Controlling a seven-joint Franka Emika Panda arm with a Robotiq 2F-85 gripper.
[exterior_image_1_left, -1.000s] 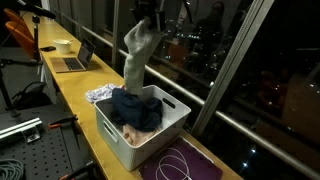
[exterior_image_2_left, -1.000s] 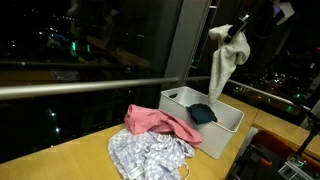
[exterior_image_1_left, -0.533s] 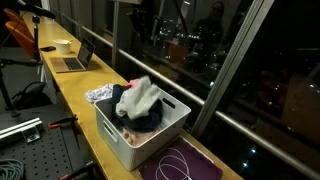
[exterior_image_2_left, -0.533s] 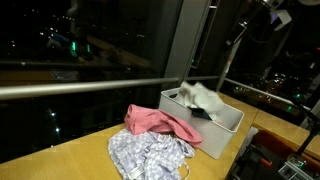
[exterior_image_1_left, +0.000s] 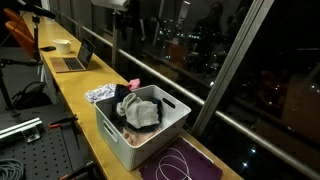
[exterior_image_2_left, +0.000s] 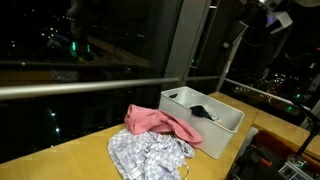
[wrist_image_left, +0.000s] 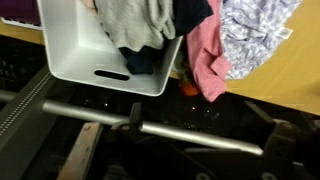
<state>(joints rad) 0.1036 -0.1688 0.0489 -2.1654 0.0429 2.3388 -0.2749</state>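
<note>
A white bin (exterior_image_1_left: 128, 146) stands on the long wooden table. A grey cloth (exterior_image_1_left: 141, 111) lies loose on top of a dark blue cloth (exterior_image_1_left: 123, 103) inside it. From above, the wrist view shows the bin (wrist_image_left: 88, 50) with the grey cloth (wrist_image_left: 140, 20) and the dark cloth (wrist_image_left: 146, 60) in it. My gripper (wrist_image_left: 200, 114) hangs high above, past the table's edge by the window, open, its dark fingers wide apart with nothing between them. A pink cloth (exterior_image_2_left: 152, 120) lies on the table beside the bin (exterior_image_2_left: 216, 136). In both exterior views the gripper is cut off at the top edge.
A patterned white cloth (exterior_image_2_left: 150, 156) lies on the table beside the pink one. A metal window rail (wrist_image_left: 150, 125) runs along the glass. Farther down the table are a laptop (exterior_image_1_left: 74, 60) and a pale bowl (exterior_image_1_left: 63, 45). A purple mat (exterior_image_1_left: 180, 166) with a white cable lies by the bin.
The gripper has opened and let go of the grey cloth, which hung above the bin and has dropped into it. The arm has moved sideways and a little down.
</note>
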